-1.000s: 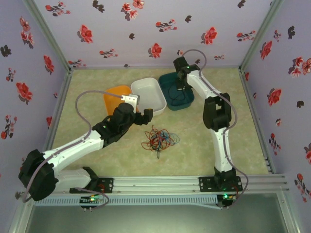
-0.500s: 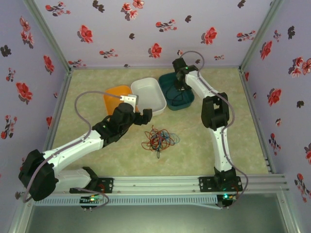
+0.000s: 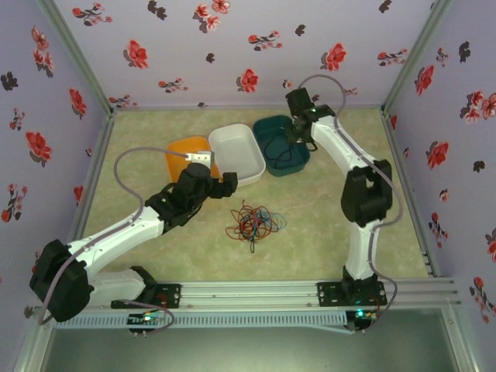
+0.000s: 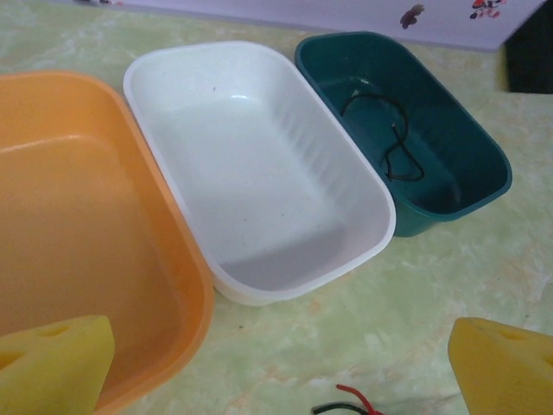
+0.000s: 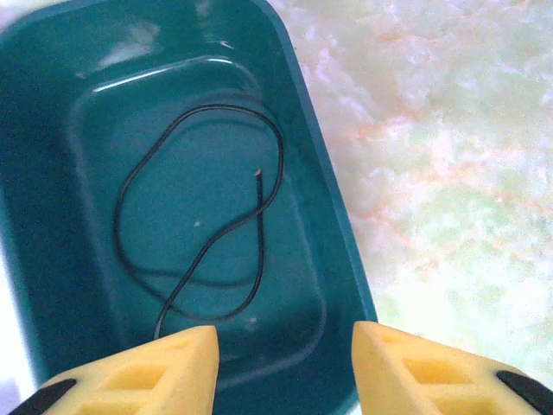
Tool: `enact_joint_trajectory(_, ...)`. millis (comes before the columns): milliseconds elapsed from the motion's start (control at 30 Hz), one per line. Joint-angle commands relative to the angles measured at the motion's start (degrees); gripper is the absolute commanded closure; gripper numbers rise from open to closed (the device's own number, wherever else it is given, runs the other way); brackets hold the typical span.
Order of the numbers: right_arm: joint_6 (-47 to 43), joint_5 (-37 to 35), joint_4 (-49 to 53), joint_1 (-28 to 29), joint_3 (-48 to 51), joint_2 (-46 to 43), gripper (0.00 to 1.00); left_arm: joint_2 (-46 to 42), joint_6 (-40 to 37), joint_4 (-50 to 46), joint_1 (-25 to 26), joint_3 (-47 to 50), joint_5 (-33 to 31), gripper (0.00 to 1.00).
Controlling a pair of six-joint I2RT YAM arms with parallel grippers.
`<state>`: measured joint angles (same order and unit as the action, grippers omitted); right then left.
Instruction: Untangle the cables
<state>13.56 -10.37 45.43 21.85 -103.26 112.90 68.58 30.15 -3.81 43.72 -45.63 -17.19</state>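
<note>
1 black cable (image 5: pixel 261 242) lies in the teal tray (image 5: pixel 190 173) by the table's (image 3: pixel 325 232) far edge, under the released right gripper (image 5: pixel 281 346); the left gripper (image 4: pixel 281 346) is likewise spread, empty.

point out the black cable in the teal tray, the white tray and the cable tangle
black cable (image 5: pixel 216 106), right wrist view, top of its loop
white tray (image 4: pixel 259 190), left wrist view, bare floor
cable tangle (image 3: pixel 252 223), top external view, middle of the bundle
</note>
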Motion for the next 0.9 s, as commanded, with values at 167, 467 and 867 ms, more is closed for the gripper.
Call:
enact_joint_trajectory(167,6.9,1.1,-1.4,9.1,18.9,-17.9,0.57,1.5,3.2,-6.9,-1.2,0.1,7.4,0.0)
enact_joint_trajectory(467,17.6,11.9,-2.2,17.0,32.9,-25.9,0.67,9.4,5.6,-4.1,-1.0,-1.3,20.3,0.04)
enact_joint_trajectory(867,25.4,24.8,-14.0,20.0,46.3,-31.5,0.81,12.8,8.3,0.5,0.1,-0.3,22.9,0.11)
